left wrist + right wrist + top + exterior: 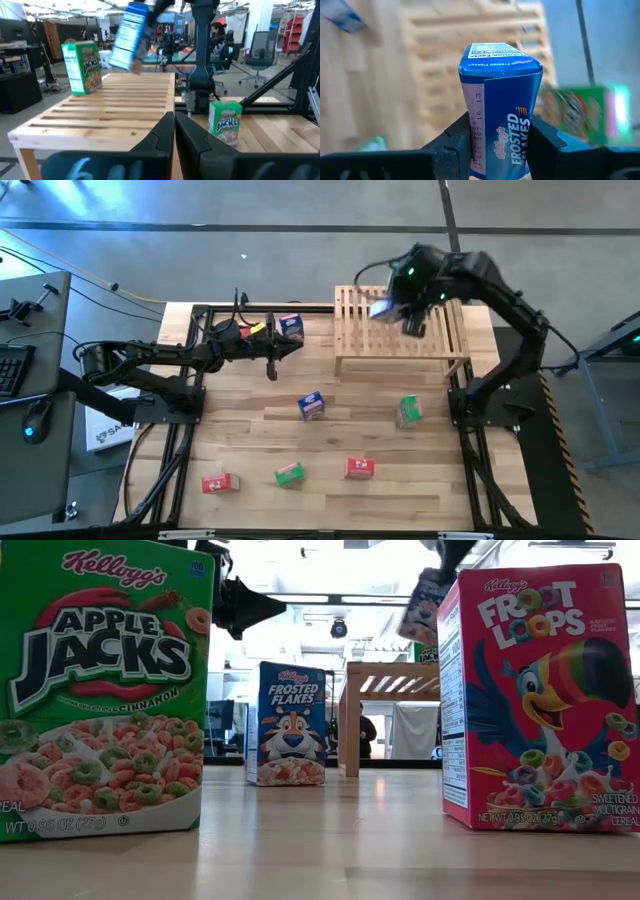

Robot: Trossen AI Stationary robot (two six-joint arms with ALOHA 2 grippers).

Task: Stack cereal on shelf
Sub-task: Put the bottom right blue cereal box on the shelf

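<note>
**One box shelved, one in the air, most still on the bench**

I have a blue Frosted Flakes box (500, 107) pinched between the fingers of my right claw (502, 145), carried tilted above the wooden shelf (400, 340) at the far right of the bench (330, 490). It is not set down yet. One green Apple Jacks box (81, 67) already stands upright on the slats near a far corner, so I judge the job barely begun.

Left on the bench: a blue box (312, 406) and a green box (409, 412) mid-bench, then a red box (219, 482), another green box (289, 474) and another red box (359, 468) along the near edge. A second blue box (291, 326) sits at the far edge, just beside my left claw (272, 370), which waits shut and empty over the far left.

That makes eight boxes I can count; a small red and yellow patch on the left arm is too obscured to name. Whether the carried box clears the slats I cannot tell.
</note>
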